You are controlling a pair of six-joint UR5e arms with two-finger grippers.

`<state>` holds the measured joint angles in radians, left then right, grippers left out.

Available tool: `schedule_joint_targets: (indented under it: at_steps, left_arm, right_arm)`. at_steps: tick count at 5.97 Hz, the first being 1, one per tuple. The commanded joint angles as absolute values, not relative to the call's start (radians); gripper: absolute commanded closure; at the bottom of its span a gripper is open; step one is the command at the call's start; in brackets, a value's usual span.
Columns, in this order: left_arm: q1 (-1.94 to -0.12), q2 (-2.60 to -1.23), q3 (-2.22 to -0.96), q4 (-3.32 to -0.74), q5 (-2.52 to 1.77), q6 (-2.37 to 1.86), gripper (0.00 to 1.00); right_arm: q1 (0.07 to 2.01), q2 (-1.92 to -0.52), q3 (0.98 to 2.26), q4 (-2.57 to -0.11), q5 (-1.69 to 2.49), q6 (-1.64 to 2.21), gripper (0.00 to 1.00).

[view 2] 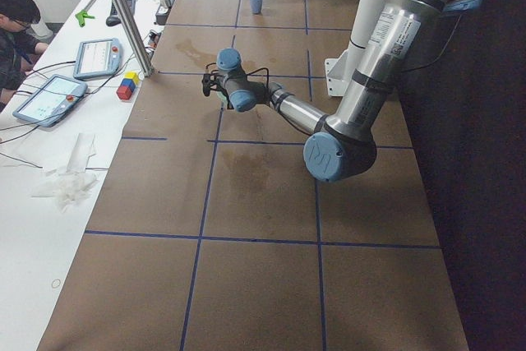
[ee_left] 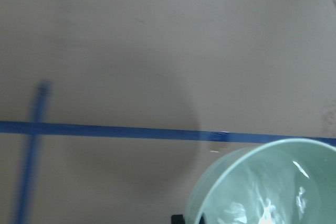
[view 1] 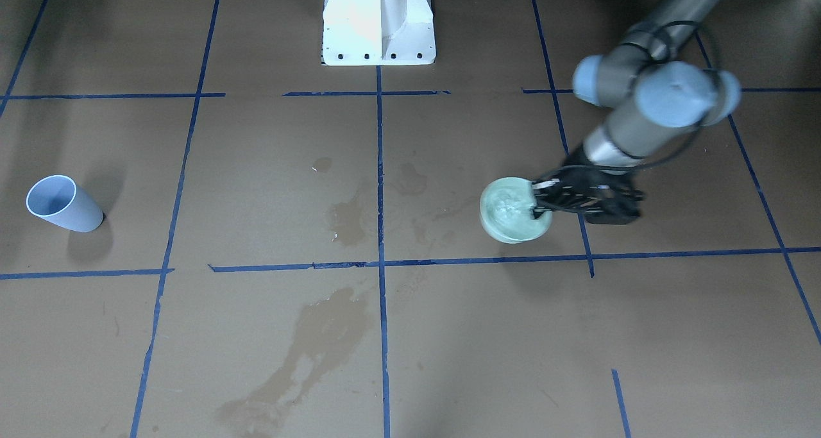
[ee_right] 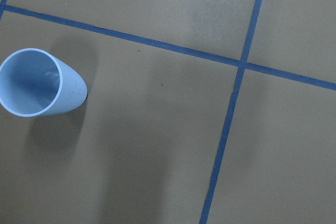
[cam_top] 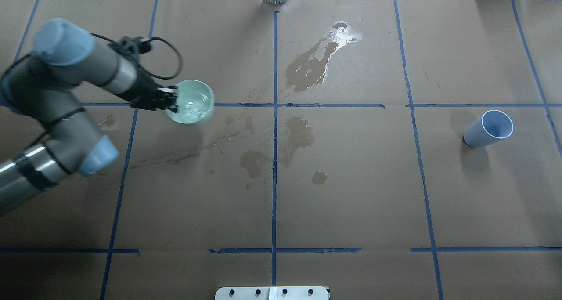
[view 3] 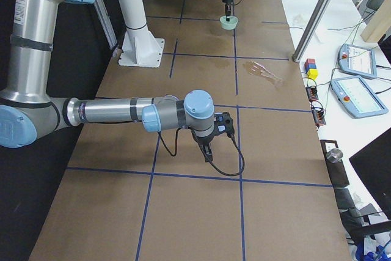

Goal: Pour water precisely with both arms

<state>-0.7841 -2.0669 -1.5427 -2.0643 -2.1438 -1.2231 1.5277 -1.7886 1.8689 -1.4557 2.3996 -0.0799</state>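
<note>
On the robot's left side of the bench (cam_top: 351,194), the left claw (cam_top: 172,101) was closed on the left rim of a pale green bowl (cam_top: 199,93), one finger inside and one outside. The water (cam_top: 193,109) lay in that bowl, rippled and glinting, right beside the fingertips. The bowl seemed held off the surface, as its shadow fell apart from it. The left arm (cam_top: 66,71) bent in from the left edge.

Over the bench's right end the right arm (view 3: 122,113) reached low, with the right claw (view 3: 208,151) pointed down; it was wide open.

A blue cup (cam_top: 487,131) stood upright far to the right, well apart from the bowl. Brown paper with wet patches (cam_top: 307,67) and blue tape lines (cam_top: 275,181) lay between them. The bowl was well in from the far edge.
</note>
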Motion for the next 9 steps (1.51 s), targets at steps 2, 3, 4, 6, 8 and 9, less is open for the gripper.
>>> schedule_joint_targets:
  at_steps: [2,3,4,6,8,9]
  left_arm:
    - [-0.623,-2.271,-1.459,-1.934,-2.007,-1.336,1.0]
    - [-0.6,-2.296,-1.425,-1.94,-1.972,-1.371,0.99]
    - [-0.588,-2.327,-1.396,-1.942,-1.95,-1.373,0.97]
    - [-0.572,-2.339,-1.375,-1.945,-1.95,-1.373,0.92]
    - [-0.56,-2.339,-1.371,-1.947,-1.95,-1.37,0.62]
    - [-0.56,-2.339,-1.371,-1.945,-1.95,-1.368,0.33]
  right_arm:
    - [1.528,-1.789,1.868,-1.456,2.401,-0.08,0.0]
    - [1.526,-1.789,1.868,-1.457,2.401,-0.08,0.0]
    - [1.528,-1.789,1.867,-1.457,2.399,-0.08,0.0]
    - [1.528,-1.789,1.865,-1.457,2.399,-0.08,0.0]
    - [1.528,-1.789,1.865,-1.457,2.399,-0.08,0.0]
    - [1.528,-1.789,1.865,-1.457,2.399,-0.08,0.0]
